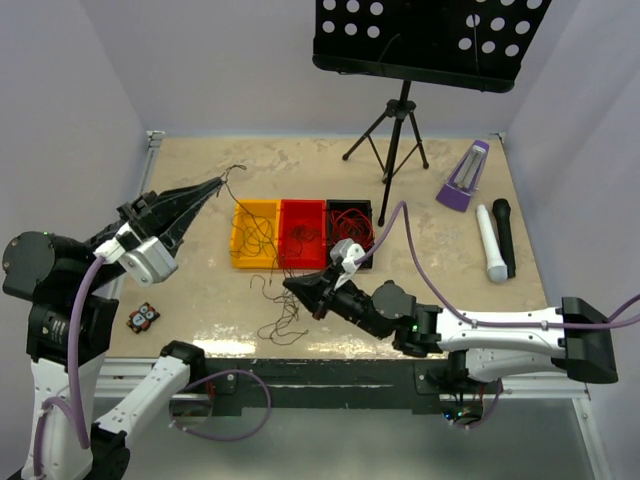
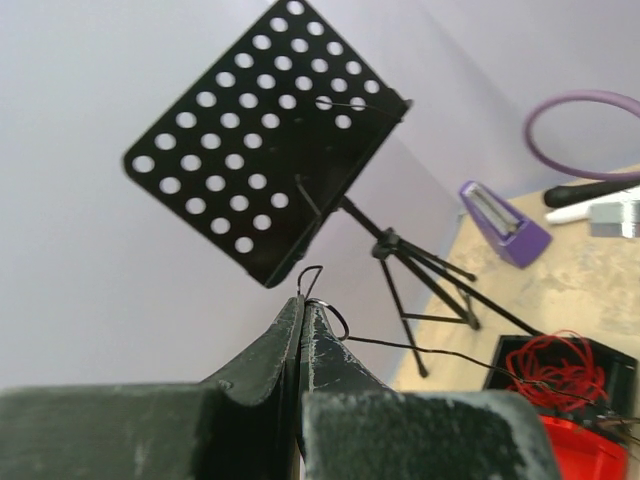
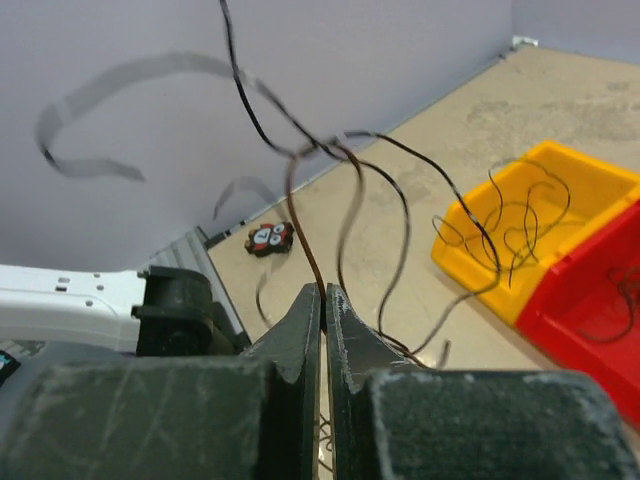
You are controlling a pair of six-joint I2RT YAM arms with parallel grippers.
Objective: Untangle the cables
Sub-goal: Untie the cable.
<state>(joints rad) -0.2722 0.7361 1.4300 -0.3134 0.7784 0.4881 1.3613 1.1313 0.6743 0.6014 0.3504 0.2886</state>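
While the left claw (image 1: 216, 186), upper left of the frame, is clenched on one dark cable (image 2: 420, 348), the right claw (image 1: 289, 283), lower centre, grips a brown strand (image 3: 290, 195) well above the tangled cables (image 1: 283, 320) on the counter (image 1: 420, 290), nearer them.

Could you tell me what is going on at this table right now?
Two robot arms are untangling thin cables. The left gripper is shut on a dark cable, high over the left side of the table. The right gripper is also shut on a dark cable, well above the table and in front of the yellow and red bins. More cables sit in that bin, the red bin and the black bin.
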